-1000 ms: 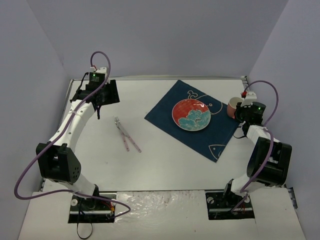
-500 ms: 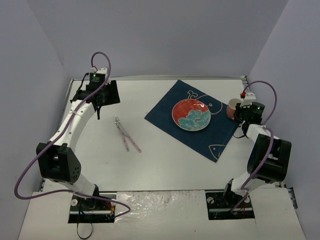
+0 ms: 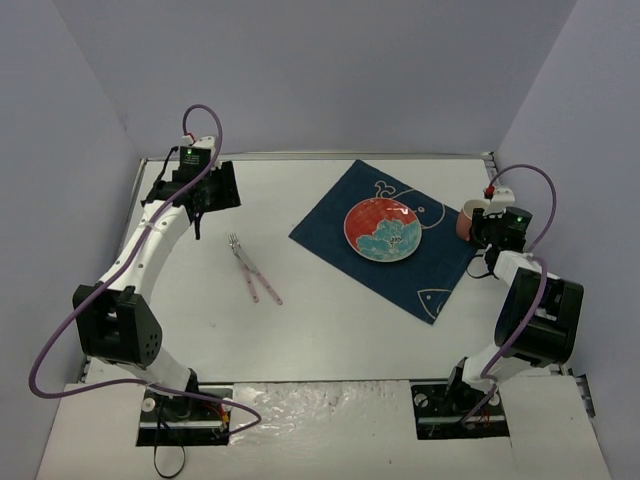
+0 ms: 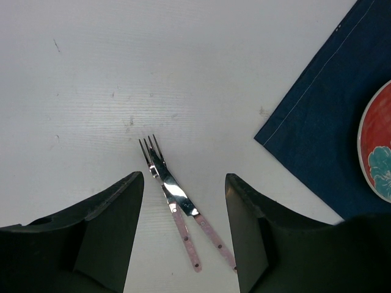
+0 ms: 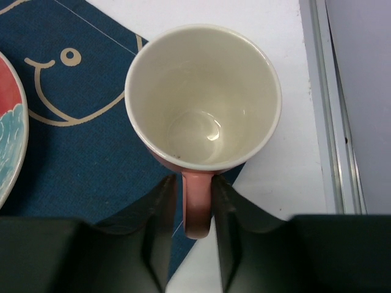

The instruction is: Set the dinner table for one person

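A pink mug [image 5: 201, 97] with a cream inside stands upright on the right corner of the blue fish placemat [image 3: 330, 225], partly over the white dinner table [image 3: 330, 320]. My right gripper [image 5: 197, 195] straddles the mug's handle, its jaws slightly parted, with a thin gap at the left finger. A red and teal plate [image 3: 381, 229] lies in the middle of the placemat. A fork [image 4: 151, 151] and a knife [image 4: 183, 201] with pink handles lie crossed on the table left of the placemat. My left gripper [image 4: 183, 183] hovers open above them, holding nothing.
Lavender walls close in the table on three sides. A metal rail [image 5: 330, 122] runs along the table's right edge, close to the mug. The left arm reaches to the far left corner [image 3: 200, 190]; the right arm is folded by the right wall [image 3: 490, 222].
The right jaws have parted a little around the mug's handle, and that gripper shifted slightly. The left arm, the fork and the knife have not moved.
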### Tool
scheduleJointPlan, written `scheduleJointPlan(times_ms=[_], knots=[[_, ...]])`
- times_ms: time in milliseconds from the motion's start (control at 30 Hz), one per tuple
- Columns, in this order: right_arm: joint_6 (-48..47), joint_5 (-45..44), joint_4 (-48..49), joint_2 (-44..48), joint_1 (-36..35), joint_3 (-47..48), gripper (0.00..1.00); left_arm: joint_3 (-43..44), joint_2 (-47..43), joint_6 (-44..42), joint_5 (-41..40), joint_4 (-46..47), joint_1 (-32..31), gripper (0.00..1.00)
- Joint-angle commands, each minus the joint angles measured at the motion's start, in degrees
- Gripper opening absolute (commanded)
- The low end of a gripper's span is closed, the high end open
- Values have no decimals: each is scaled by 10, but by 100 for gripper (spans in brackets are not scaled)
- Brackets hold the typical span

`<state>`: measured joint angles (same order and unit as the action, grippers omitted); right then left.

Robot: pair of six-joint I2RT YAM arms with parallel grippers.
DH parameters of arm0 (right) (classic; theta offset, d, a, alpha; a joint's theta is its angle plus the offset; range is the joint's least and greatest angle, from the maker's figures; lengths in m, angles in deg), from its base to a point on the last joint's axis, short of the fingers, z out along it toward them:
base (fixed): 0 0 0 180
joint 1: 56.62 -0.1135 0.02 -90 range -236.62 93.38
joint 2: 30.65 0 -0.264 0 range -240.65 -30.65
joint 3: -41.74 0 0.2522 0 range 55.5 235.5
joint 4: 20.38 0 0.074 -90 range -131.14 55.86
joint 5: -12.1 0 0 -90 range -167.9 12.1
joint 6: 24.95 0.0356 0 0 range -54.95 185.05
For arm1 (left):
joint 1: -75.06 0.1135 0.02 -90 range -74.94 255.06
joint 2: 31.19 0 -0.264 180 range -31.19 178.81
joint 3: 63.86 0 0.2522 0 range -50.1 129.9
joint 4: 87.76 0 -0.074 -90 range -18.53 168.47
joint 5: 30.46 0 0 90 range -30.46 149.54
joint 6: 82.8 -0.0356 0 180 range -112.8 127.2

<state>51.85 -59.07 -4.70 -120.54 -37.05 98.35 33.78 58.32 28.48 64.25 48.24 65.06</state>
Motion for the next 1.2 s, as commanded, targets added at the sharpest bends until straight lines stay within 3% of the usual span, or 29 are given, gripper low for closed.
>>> scheduleJointPlan(times_ms=[0,33,200,333,500,667,800,1000,1167], knots=[[6,-11,59,37,4,5,38,8,-9,-3,-1,34,4,52],[6,-12,55,38,5,5,38,8,-9,-2,-1,34,4,52],[33,-40,29,107,1,12,67,8,-8,1,-1,36,4,52],[77,-77,15,163,-7,19,83,6,-7,5,1,36,4,53],[135,-105,-5,213,-34,44,96,6,-2,7,-6,32,-1,58],[213,-96,-27,218,-80,78,100,9,7,1,-45,16,-22,68],[257,-77,-43,221,-124,94,100,-20,-6,27,-74,19,-35,90],[284,-36,-43,238,-170,74,100,-136,-63,98,-83,49,-35,93],[281,-13,-44,238,-218,62,100,-216,-91,159,-95,81,-52,86]])
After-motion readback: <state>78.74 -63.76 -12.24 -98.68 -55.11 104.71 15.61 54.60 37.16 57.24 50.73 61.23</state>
